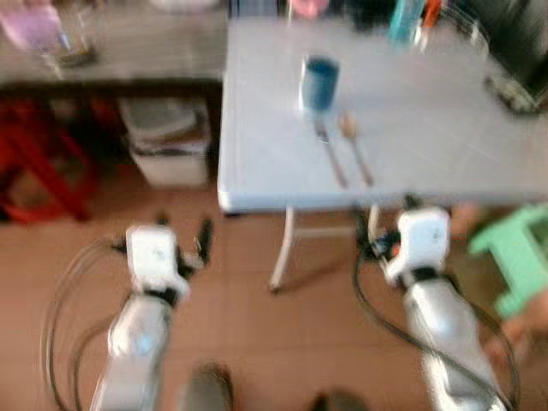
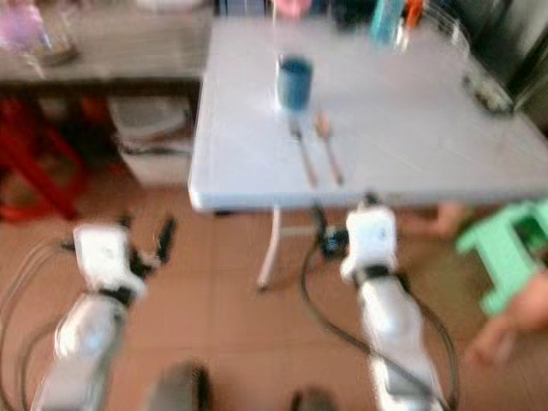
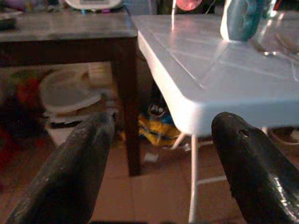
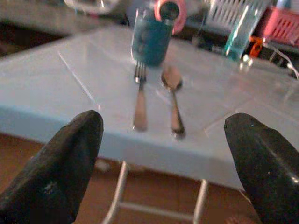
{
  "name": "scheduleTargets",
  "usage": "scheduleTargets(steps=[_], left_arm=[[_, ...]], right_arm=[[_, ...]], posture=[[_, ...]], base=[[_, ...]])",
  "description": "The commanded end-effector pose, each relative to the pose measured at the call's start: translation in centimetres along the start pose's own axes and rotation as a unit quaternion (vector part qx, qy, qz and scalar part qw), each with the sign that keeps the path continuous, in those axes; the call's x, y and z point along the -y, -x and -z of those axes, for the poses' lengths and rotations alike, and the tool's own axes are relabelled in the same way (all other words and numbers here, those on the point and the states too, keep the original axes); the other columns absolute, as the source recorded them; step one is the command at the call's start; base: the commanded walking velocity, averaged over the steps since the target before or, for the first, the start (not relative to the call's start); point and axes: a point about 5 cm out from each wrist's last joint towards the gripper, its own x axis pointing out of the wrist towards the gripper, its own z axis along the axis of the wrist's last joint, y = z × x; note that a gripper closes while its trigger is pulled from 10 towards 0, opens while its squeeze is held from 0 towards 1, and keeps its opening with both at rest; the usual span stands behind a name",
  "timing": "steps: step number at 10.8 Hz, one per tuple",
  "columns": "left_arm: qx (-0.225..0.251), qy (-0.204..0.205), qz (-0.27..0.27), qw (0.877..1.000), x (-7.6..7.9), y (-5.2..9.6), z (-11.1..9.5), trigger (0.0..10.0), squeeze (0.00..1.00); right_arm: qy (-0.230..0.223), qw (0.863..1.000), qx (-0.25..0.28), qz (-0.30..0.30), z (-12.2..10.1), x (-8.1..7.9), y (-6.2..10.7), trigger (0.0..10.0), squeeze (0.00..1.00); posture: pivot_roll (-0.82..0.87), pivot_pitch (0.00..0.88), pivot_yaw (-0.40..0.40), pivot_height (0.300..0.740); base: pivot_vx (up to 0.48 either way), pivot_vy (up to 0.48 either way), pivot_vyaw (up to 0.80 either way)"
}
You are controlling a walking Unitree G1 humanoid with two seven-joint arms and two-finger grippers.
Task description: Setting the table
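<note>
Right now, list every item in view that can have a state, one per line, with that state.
blue cup: upright on the white table, behind the cutlery.
fork: flat on the table, tines toward the cup.
spoon: flat beside the fork, bowl toward the cup.
left gripper: open, holding nothing, off the table's corner.
right gripper: open, holding nothing, facing the fork and spoon.

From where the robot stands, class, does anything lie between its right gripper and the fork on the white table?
Nothing visible does. The open right gripper hangs just off the table's near edge, and the fork lies straight ahead beside the spoon.
</note>
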Motion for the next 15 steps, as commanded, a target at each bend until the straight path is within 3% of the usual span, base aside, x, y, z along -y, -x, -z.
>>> scheduleTargets(steps=[1,5,7,9,15], left_arm=[[0.002,-0.006,0.002,1.0,-0.31,-0.08,-0.13,10.0,0.0],[0.002,0.004,0.006,1.0,-0.15,-0.11,-0.09,10.0,0.0],[-0.019,0.006,-0.009,1.0,0.07,0.02,0.48,10.0,0.0],[-0.009,0.002,-0.007,1.0,0.06,0.19,0.25,10.0,0.0],[-0.01,0.004,-0.008,1.0,0.03,0.18,0.17,10.0,0.0]], right_arm=[[-0.004,1.0,0.004,-0.004,-0.11,-0.31,-0.16,10.0,0.0],[-0.018,1.0,0.003,-0.004,0.03,-0.46,-0.18,10.0,0.0],[-0.016,1.0,0.002,-0.005,0.05,-0.52,-0.25,10.0,0.0],[-0.017,1.0,0.003,-0.008,0.02,-0.73,-0.32,10.0,0.0],[-0.017,1.0,0.002,-0.007,0.1,-0.72,-0.44,10.0,0.0]], posture=[[-0.03,0.159,-0.028,0.74],[-0.03,0.16,-0.028,0.74],[-0.03,0.161,-0.029,0.74],[-0.03,0.164,-0.032,0.74],[-0.03,0.166,-0.031,0.74]], base=[[0.394,0.0,0.64],[0.37,0.0,0.12],[0.0,0.0,0.0],[0.0,0.0,0.0],[0.0,-0.478,0.0]])
